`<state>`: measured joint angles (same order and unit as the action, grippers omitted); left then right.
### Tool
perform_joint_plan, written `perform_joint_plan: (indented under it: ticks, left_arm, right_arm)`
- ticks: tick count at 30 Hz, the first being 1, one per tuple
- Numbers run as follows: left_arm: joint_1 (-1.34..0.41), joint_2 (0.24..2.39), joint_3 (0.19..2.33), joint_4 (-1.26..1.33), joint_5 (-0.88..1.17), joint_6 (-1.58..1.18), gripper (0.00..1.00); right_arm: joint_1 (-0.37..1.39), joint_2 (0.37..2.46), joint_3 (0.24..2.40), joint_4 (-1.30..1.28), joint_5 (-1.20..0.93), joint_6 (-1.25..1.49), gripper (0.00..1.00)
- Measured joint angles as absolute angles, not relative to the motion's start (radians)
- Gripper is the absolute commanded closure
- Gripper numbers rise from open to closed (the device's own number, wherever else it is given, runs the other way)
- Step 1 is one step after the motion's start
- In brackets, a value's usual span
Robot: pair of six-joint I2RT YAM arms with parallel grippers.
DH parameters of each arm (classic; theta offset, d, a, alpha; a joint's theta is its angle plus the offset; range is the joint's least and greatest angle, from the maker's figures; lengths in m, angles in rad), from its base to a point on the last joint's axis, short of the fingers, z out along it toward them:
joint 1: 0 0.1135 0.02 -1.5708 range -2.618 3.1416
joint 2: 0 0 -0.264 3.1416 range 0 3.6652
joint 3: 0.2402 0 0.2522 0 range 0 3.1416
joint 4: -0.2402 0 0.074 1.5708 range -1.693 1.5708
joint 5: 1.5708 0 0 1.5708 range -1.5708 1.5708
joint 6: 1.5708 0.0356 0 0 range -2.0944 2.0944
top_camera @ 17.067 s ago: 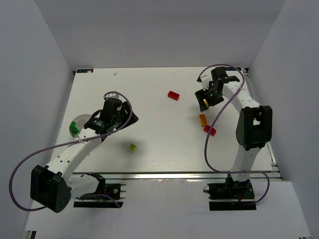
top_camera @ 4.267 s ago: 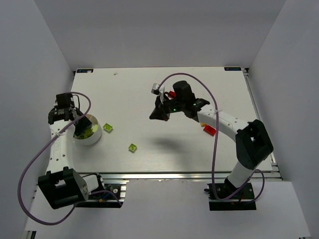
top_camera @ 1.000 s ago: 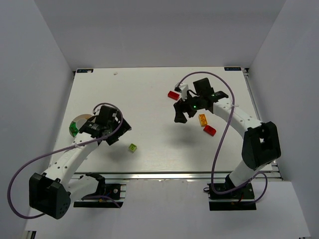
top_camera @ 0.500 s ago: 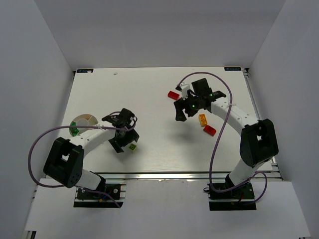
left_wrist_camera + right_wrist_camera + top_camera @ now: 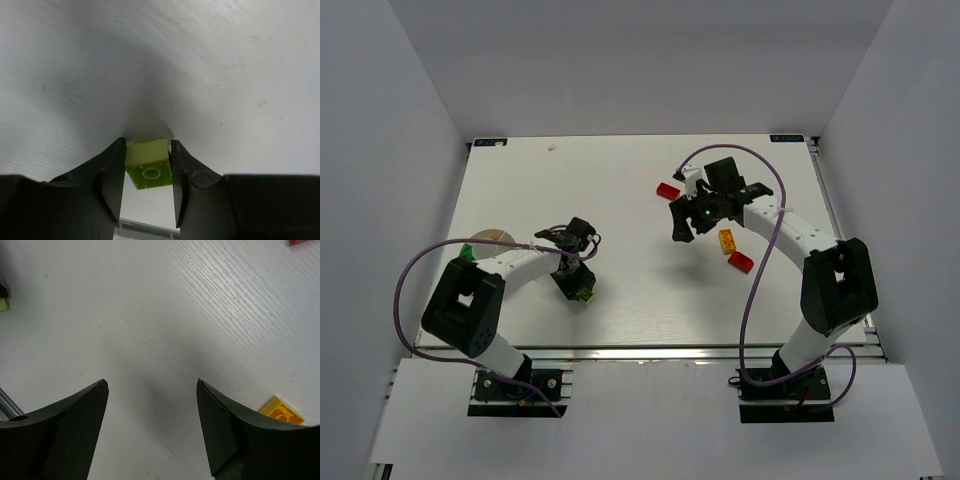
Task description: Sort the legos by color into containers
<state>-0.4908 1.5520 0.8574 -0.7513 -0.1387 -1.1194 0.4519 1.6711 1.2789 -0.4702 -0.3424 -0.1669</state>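
Now that the left arm has swung away from the white dish [image 5: 488,236] and dropped onto the lone lime green brick [image 5: 148,168], you have gone from reaching to grasping. The left fingers [image 5: 112,172] have narrowed to the brick's width. One presses against each side, with no gap showing. The brick sits on the surface [image 5: 620,180], close to the near edge and left of its middle. It looks pinched but not yet lifted. The dish lies by the left edge, partly hidden behind the arm, so the carry back should be short. The right fingers [image 5: 82,412] have shifted too. They are spread wide above bare surface with nothing between them. An orange brick [image 5: 280,413] lies just beside one finger, and a red brick [image 5: 667,190] lies nearer the far edge.
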Motion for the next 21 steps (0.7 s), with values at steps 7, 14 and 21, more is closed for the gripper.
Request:
perform_joint_plan:
  ticks: [7,14,21]
  left_arm:
    - [-0.493,1.526,0.926,-0.784,-0.171,-1.071,0.94]
    - [-0.493,1.456,1.13,-0.962,-0.413,-0.902,1.0]
    - [-0.472,1.46,1.261,-1.162,-0.702,-0.724,1.0]
  right_arm:
    - [0.452,1.671,1.276,-0.469,-0.346,-0.168,0.45]
    - [0.452,1.672,1.272,-0.474,-0.389,-0.178,0.93]
    - [0.452,1.692,1.279,-0.478,-0.42,-0.176,0.93]
